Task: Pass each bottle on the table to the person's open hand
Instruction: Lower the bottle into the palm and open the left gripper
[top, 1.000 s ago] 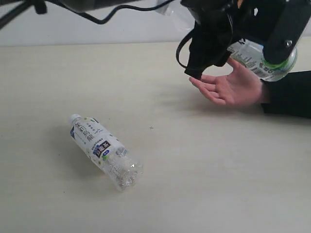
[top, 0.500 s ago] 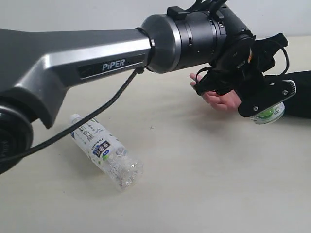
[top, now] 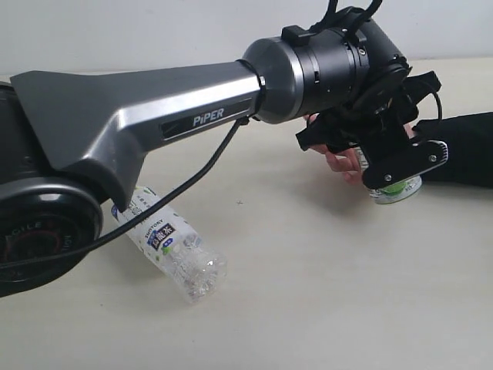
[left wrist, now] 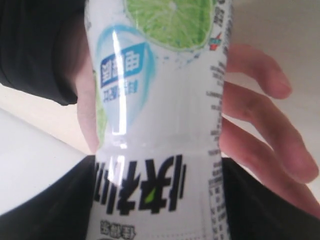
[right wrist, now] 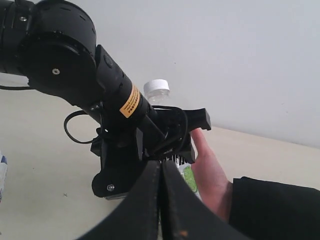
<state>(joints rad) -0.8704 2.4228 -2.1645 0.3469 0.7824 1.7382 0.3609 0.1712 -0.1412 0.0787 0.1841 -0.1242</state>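
My left gripper (top: 389, 176) is shut on a clear bottle (top: 395, 190) with a white label and a lime picture. It holds the bottle right against the person's open hand (top: 339, 162), which is mostly hidden behind the arm. In the left wrist view the bottle (left wrist: 160, 100) fills the gap between the black fingers, with the hand's fingers (left wrist: 265, 130) just behind it. The right wrist view shows its white cap (right wrist: 156, 91) and the palm (right wrist: 210, 175). A second white-capped bottle (top: 173, 247) lies on its side on the table (top: 308, 293). My right gripper (right wrist: 161, 200) is shut and empty.
The left arm (top: 177, 116) stretches across the exterior view from the left edge, hiding much of the far table. The person's black sleeve (top: 462, 146) lies at the right edge. A pale wall (right wrist: 225, 50) stands behind the table.
The left arm has swung down across the exterior view, carrying the bottle lower onto the person's hand. The lying bottle has not moved.
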